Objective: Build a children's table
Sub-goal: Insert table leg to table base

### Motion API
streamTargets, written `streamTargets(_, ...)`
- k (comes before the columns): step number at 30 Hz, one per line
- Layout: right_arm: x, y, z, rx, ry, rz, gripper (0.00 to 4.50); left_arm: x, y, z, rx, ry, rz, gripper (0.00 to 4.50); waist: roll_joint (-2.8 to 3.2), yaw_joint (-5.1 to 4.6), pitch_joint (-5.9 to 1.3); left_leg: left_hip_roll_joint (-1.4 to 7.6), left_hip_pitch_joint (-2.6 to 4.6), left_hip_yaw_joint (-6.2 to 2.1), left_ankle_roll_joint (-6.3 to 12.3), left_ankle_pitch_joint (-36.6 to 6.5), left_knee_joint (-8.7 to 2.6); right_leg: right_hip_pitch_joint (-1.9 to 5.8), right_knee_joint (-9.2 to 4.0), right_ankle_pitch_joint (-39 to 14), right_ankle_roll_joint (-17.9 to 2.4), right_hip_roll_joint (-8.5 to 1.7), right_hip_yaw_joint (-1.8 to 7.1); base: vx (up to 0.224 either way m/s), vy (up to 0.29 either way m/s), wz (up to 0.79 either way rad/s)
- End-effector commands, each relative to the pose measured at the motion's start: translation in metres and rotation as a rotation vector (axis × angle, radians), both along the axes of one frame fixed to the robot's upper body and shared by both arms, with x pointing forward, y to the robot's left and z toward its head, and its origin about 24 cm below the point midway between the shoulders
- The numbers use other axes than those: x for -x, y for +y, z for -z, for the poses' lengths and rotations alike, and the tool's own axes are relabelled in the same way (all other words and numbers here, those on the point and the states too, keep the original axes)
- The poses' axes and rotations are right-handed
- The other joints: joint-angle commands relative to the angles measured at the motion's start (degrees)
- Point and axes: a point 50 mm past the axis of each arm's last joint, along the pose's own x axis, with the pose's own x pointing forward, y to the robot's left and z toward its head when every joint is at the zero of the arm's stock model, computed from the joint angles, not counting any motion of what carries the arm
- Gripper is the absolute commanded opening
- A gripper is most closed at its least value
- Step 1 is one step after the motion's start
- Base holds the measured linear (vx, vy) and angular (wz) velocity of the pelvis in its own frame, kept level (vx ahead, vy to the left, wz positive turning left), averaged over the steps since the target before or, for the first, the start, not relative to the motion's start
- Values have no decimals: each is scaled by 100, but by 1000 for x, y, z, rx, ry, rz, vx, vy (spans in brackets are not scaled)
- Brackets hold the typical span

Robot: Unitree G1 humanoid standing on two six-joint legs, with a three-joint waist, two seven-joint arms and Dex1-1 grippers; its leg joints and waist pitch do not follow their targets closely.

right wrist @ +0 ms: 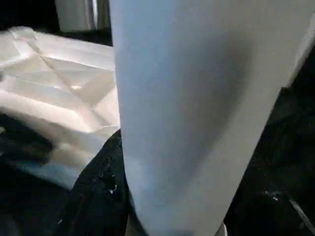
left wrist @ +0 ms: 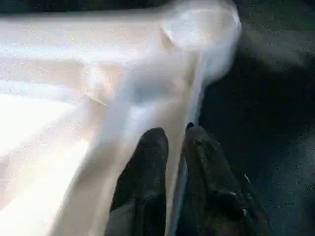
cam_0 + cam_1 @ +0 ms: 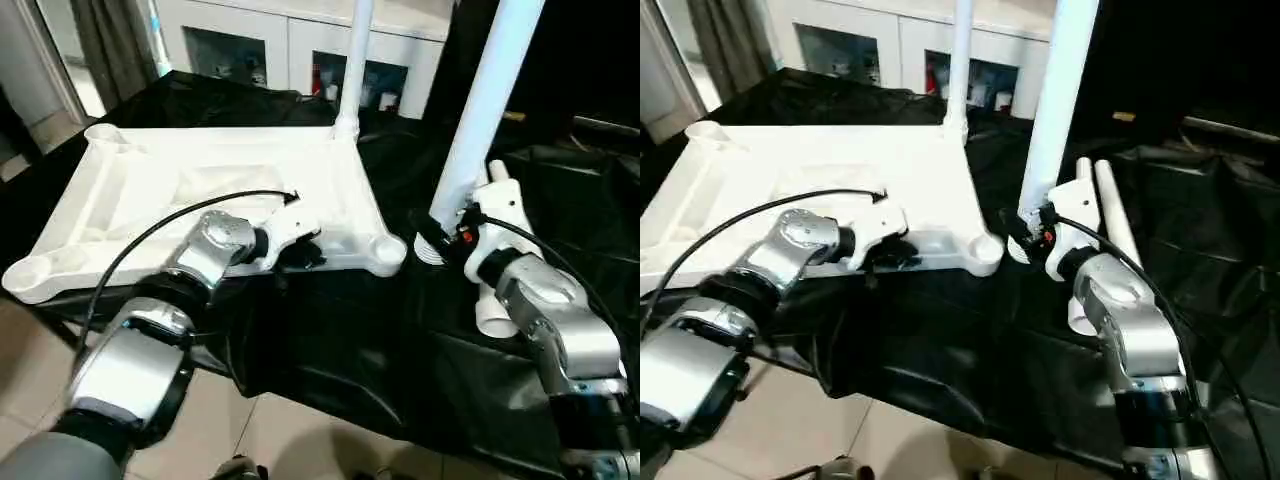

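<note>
**Table top held at its near edge, 1 leg gripped beside the corner socket**

Your table top (image 3: 200, 190) lies upside down on the black cloth (image 3: 330, 340), ribbed side up, and everything below is placed from it. 1 leg (image 3: 352, 60) already stands upright in its far corner socket on your right. The near corner socket (image 3: 388, 250) on that same side is open and holds nothing.

Your left gripper (image 3: 300, 250) sits on the near edge of the table top, a short way in from that open socket. In the left wrist view its 2 black fingers (image 2: 147, 167) straddle the white rim, 1 on each side, closed down onto it with only the rim's thickness between them.

Your right gripper (image 3: 448, 238) is just beside the open socket, off the table top's corner. It has a second leg (image 3: 487, 110) clamped near the leg's lower end; the leg leans slightly away from the table top as it rises. Its bottom end is close to the socket but beside it, not in it.

2 more legs (image 3: 1110, 215) lie flat on the cloth behind the right gripper, farther from the table top. A white cabinet (image 3: 300, 40) with glass doors stands beyond the table top's far edge.
</note>
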Motion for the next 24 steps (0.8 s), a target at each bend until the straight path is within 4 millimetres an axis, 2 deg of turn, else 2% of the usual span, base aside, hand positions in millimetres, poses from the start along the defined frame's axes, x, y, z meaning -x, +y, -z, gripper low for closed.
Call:
streamTargets(1,5,-1,-9,-66,-33,26,193,-5,4,-29,230,-175,-149,88,-23,12,-461,355,102,-132,169,-1067,-391,356,-361,-687,-1476,-554,291,0,0,0)
streamTargets(3,8,2,-4,-114,-22,52,193,8,12,-31,331,-265,-235,88,-4,4,-429,389,65,-151,180,-1107,-407,357,-378,-921,-1467,-599,289,0,0,0)
streamTargets(4,10,5,2,-137,-9,77,193,22,21,-27,359,-314,-343,88,4,-25,-444,406,44,-154,167,-1080,-412,371,-352,-905,-1463,-594,285,0,0,0)
streamTargets(5,11,6,5,-142,2,89,193,29,26,-25,364,-350,-396,88,-43,-88,-422,390,9,-140,211,-1054,-429,342,-380,-974,-1362,-536,267,0,0,0)
streamTargets(6,12,7,7,-145,8,89,193,33,27,-25,373,-357,-414,88,-8,-80,-449,390,42,-134,196,-1062,-409,333,-371,-1021,-1320,-532,268,0,0,0)
streamTargets(7,16,13,14,-158,34,84,193,47,33,-22,404,-376,-496,88,-62,-117,-447,367,41,-103,235,-1023,-397,304,-401,-1077,-1217,-501,293,0,0,0)
streamTargets(8,19,15,18,-164,51,79,193,52,35,-21,428,-379,-536,88,-35,-113,-419,355,32,-105,242,-1063,-406,289,-427,-1230,-1165,-498,285,0,0,0)
streamTargets(10,22,18,23,-165,70,69,193,58,40,-20,445,-378,-584,88,-86,-99,-401,339,90,-89,205,-1311,-404,219,-506,-1753,-980,-477,281,0,0,0)
streamTargets(11,25,21,26,-169,85,64,193,63,43,-20,461,-382,-626,88,-52,-97,-374,365,101,-105,143,-1445,-425,195,-517,-1917,-925,-483,288,0,0,0)
streamTargets(12,26,23,28,-180,98,60,193,68,47,-20,480,-375,-663,88,-54,-105,-350,362,90,-119,127,-1524,-445,189,-540,-2041,-871,-478,278,0,0,0)
streamTargets(13,27,24,29,-185,103,59,193,70,48,-19,488,-369,-679,88,-83,-99,-309,357,177,-145,-18,-2204,-475,178,-595,-2904,-632,-491,256,0,0,0)
streamTargets(14,27,25,30,-189,105,57,193,74,49,-21,485,-371,-694,88,-90,-108,-289,343,217,-153,-61,-2438,-480,163,-631,-3243,-499,-478,239,0,0,0)
streamTargets(15,27,25,30,-187,104,53,193,77,49,-21,482,-368,-698,88,-107,-122,-267,327,256,-185,-125,-2770,-492,176,-688,-3739,-280,-483,209,0,0,0)
streamTargets(16,27,25,29,-183,101,49,193,81,49,-21,472,-362,-702,88,-95,-130,-265,327,281,-199,-153,-2911,-494,188,-703,-3885,-210,-478,189,0,0,0)
streamTargets(17,27,25,29,-181,100,45,193,82,48,-21,459,-364,-697,88,-85,-167,-216,299,370,-206,-164,-3269,-484,147,-802,-4272,-63,-438,129,0,0,0)
streamTargets(18,27,25,28,-178,99,42,193,83,48,-21,455,-363,-697,88,-61,-186,-196,289,466,-212,-172,-3499,-463,122,-855,-4460,-14,-416,72,0,0,0)
streamTargets(19,26,25,27,-177,94,33,193,86,46,-21,450,-351,-697,88,-4,-300,-137,303,660,-266,-195,-4060,-442,158,-1022,-4498,104,-335,-197,0,0,0)
streamTargets(20,26,24,26,-177,90,31,193,87,45,-21,445,-347,-694,88,24,-343,-131,353,621,-304,-198,-4202,-510,263,-992,-4233,102,-326,-270,0,0,0)
streamTargets(21,25,22,25,-171,84,34,193,89,44,-22,442,-338,-698,88,100,-367,-126,556,451,-376,-266,-4766,-799,526,-608,-3368,23,-275,-292,18,28,-19)
streamTargets(22,25,22,25,-171,86,31,193,89,44,-22,441,-338,-701,88,133,-347,-177,657,408,-415,-297,-4944,-932,660,-255,-2674,-82,-293,-222,-1,3,-18)
streamTargets(23,26,22,26,-167,88,26,193,90,45,-23,442,-335,-705,88,-14,-389,-163,576,545,-336,-300,-5000,-913,484,-325,-2330,-276,-367,-75,-1,3,-18)
streamTargets(24,26,23,26,-163,88,20,193,90,46,-23,443,-332,-710,88,-82,-373,-95,403,575,-237,-309,-4761,-716,355,-648,-3302,-225,-439,-48,0,0,0)
